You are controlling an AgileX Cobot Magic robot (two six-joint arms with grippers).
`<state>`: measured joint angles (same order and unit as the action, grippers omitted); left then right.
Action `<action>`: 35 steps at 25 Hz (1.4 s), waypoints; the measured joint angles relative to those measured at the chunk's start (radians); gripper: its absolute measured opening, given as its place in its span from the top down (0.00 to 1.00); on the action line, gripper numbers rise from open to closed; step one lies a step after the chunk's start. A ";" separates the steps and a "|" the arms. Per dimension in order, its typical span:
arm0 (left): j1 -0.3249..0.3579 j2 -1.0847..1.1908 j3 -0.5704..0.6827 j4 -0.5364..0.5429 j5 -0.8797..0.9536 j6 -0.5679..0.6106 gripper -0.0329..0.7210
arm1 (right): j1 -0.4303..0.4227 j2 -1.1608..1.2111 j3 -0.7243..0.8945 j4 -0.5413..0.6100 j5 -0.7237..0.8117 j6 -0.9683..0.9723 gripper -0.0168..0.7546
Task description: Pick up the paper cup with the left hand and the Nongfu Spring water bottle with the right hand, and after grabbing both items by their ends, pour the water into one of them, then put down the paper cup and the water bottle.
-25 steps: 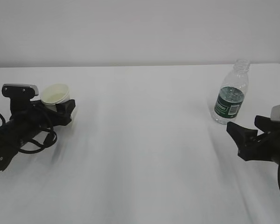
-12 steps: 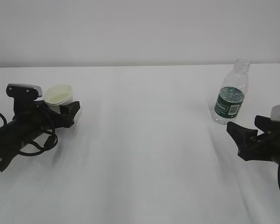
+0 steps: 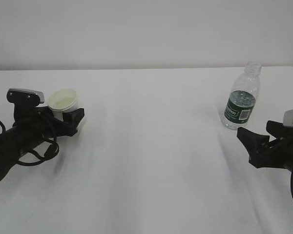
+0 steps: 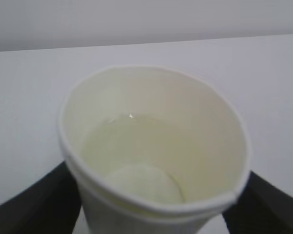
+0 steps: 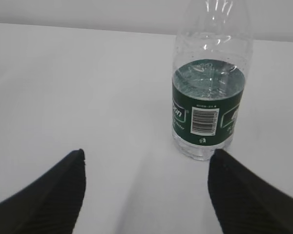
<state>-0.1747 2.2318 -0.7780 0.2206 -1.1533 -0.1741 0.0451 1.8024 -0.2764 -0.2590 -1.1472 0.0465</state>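
Cup between the left fingers, bottle ahead of the right ones

The left hand (image 3: 68, 117) has its jaws spread around the paper cup (image 3: 63, 101), which holds some water (image 4: 136, 151). The right hand (image 3: 258, 141) is spread and empty; the water bottle (image 3: 243, 97) stands upright just beyond its fingertips.

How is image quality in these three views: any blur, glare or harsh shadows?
Exterior view: flat, even light, only faint shadows on the table; slightly soft overall. Left wrist view: paper cup very close and soft, a small glint on the water. Right wrist view: Nongfu Spring water bottle fairly sharp with highlights on the plastic; near fingertips blurred.
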 joint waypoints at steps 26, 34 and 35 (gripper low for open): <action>0.000 -0.185 0.216 -0.017 0.000 0.000 0.17 | 0.000 0.000 0.000 -0.054 0.000 0.063 0.21; 0.000 -0.243 0.220 -0.007 0.000 -0.015 0.14 | 0.000 -0.122 0.000 -0.049 0.000 0.073 0.21; 0.000 -0.251 0.222 -0.007 0.000 -0.019 0.16 | 0.000 -0.142 0.000 -0.045 0.000 0.073 0.21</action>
<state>-0.1747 1.9805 -0.5563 0.2135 -1.1533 -0.1931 0.0451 1.6601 -0.2764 -0.3041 -1.1472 0.1197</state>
